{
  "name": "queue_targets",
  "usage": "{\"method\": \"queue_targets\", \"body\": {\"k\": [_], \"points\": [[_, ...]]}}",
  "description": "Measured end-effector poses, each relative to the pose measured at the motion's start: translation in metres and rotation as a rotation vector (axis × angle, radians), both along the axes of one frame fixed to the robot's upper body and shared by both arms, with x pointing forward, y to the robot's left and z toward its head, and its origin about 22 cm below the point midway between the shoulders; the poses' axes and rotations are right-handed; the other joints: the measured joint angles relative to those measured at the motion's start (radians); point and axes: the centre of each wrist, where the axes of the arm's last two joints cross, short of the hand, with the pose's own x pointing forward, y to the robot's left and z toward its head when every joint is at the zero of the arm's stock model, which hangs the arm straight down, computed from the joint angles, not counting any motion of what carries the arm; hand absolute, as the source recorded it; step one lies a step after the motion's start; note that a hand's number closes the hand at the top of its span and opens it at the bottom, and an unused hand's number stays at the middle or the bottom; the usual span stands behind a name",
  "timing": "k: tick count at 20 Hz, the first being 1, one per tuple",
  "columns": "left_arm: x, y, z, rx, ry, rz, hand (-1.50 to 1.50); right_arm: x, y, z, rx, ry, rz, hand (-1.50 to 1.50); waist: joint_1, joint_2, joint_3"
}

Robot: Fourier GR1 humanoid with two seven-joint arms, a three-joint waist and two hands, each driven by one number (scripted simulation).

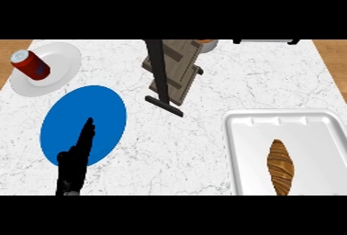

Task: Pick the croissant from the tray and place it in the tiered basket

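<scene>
We judge nothing done yet: brown ridged croissant (281, 167) lies on white plastic tray (237, 151); dark wooden tiered basket (173, 69) holds nothing visible. Left robot hand (76, 158) rests with fingers straight; right unseen.

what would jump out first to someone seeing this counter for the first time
The bright blue plate at the left stands out most against the pale marble, with the black left hand reaching up over it, fingers straight. Next comes the brown croissant lying alone in the white tray at lower right. A red can stands on a white plate at the far left corner.
</scene>
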Motion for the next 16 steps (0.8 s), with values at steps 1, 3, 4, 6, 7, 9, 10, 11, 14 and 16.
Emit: {"method": "queue_targets", "body": {"k": [1, 3, 4, 6, 7, 9, 10, 11, 14, 16], "points": [[0.002, -0.001, 0.0, -0.002, 0.006, -0.003, 0.0, 0.002, 0.003, 0.001, -0.021, 0.028, -0.011, -1.5, 0.003, 0.0, 0.0], [0.001, -0.004, 0.0, 0.0, 0.003, -0.01, 0.0, 0.01, 0.011, 0.009, -0.053, 0.061, -0.029, -1.5, 0.009, -0.001, 0.002], [0.003, -0.004, -0.001, -0.001, 0.005, -0.015, 0.0, 0.014, 0.017, 0.009, -0.065, 0.076, -0.031, -1.5, 0.012, -0.001, 0.002], [0.004, -0.006, -0.003, 0.002, 0.01, -0.014, 0.0, 0.022, 0.025, 0.008, -0.078, 0.11, -0.031, -1.5, 0.011, -0.003, 0.003], [0.005, -0.004, -0.004, -0.002, 0.011, -0.017, 0.0, 0.026, 0.03, 0.005, -0.092, 0.119, -0.024, -1.5, 0.012, -0.003, 0.004], [0.006, -0.007, -0.006, -0.003, 0.011, -0.016, 0.0, 0.035, 0.041, 0.001, -0.129, 0.126, -0.01, -1.5, 0.011, -0.005, 0.005], [0.008, -0.007, -0.004, -0.002, 0.011, -0.013, 0.0, 0.04, 0.044, 0.0, -0.147, 0.131, -0.006, -1.5, 0.011, -0.006, 0.005], [0.009, -0.009, -0.002, -0.002, 0.013, -0.016, 0.0, 0.044, 0.048, -0.004, -0.16, 0.146, -0.001, -1.5, 0.013, -0.005, 0.005], [0.009, -0.005, -0.002, -0.001, 0.01, -0.017, 0.0, 0.057, 0.055, -0.016, -0.185, 0.208, 0.002, -1.5, 0.015, -0.005, 0.005], [0.009, -0.007, -0.005, -0.002, 0.008, -0.013, 0.0, 0.066, 0.058, -0.022, -0.193, 0.247, 0.001, -1.5, 0.014, -0.006, 0.005]]}}
